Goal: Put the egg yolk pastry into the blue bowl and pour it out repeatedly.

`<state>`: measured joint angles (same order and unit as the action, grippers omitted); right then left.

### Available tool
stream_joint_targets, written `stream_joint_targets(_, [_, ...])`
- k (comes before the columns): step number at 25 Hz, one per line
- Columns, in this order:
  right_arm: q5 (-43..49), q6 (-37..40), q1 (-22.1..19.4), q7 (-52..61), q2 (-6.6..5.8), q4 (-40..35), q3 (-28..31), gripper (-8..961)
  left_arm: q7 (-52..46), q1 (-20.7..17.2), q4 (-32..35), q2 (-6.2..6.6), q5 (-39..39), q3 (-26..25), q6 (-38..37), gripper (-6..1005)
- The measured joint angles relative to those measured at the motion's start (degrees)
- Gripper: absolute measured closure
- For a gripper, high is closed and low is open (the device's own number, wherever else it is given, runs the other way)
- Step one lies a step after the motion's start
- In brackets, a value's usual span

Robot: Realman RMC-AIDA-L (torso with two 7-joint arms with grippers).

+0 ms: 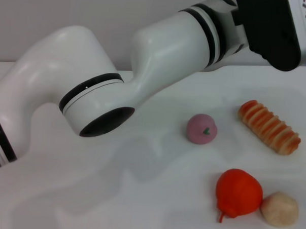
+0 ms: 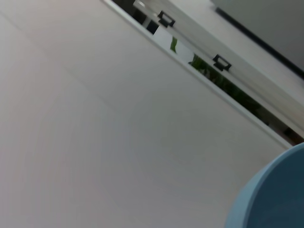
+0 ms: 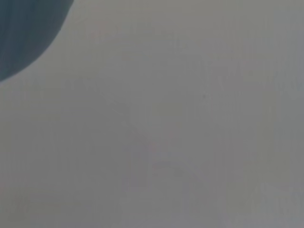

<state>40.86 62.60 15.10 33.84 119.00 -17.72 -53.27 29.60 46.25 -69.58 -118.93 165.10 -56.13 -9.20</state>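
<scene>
Egg yolk pastry [image 1: 279,209] near right on worktop [image 1: 139,195], touching red fruit [image 1: 238,192]; blue bowl [image 2: 275,194] beside left wrist. Gripper states: cannot tell.

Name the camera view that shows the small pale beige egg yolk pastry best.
The head view: the small pale beige egg yolk pastry sits unobstructed on the white table, touching a red fruit. Neither wrist view shows it.
</scene>
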Motion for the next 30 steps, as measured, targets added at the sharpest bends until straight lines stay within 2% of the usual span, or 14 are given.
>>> stream_joint_targets(5, [0.00,0.00,0.02,0.00,-0.02,0.59,0.18,421,-2.09,1.01,0.26,-0.02,-3.86,-3.87,4.74,999])
stream_joint_targets(7, [0.00,-0.01,0.02,0.01,-0.06,0.69,0.19,422,-2.51,2.05,0.15,0.04,-5.81,-7.28,11.27,1000])
stream_joint_targets(10, [0.00,0.01,0.02,0.35,-0.08,0.63,0.19,423,-3.98,5.14,0.35,0.14,-7.13,-13.97,25.97,1000])
stream_joint_targets(13, [0.00,0.05,0.02,0.38,-0.15,0.40,0.19,425,-6.52,8.01,2.02,0.40,-7.31,-19.10,37.03,1000])
stream_joint_targets(20, [0.26,0.56,0.22,0.44,-0.32,-0.19,-0.17,428,-8.50,9.14,4.64,0.61,-9.58,-31.00,58.47,1000])
stream_joint_targets(25, [1.12,0.48,0.80,2.77,-0.47,-1.74,-0.50,431,-8.62,9.20,10.20,0.87,-11.23,-38.51,65.51,998])
stream_joint_targets(30, [8.54,-2.27,0.52,11.11,-0.53,-7.46,-0.61,433,-8.60,10.04,17.67,0.91,-11.25,-42.87,68.08,999])
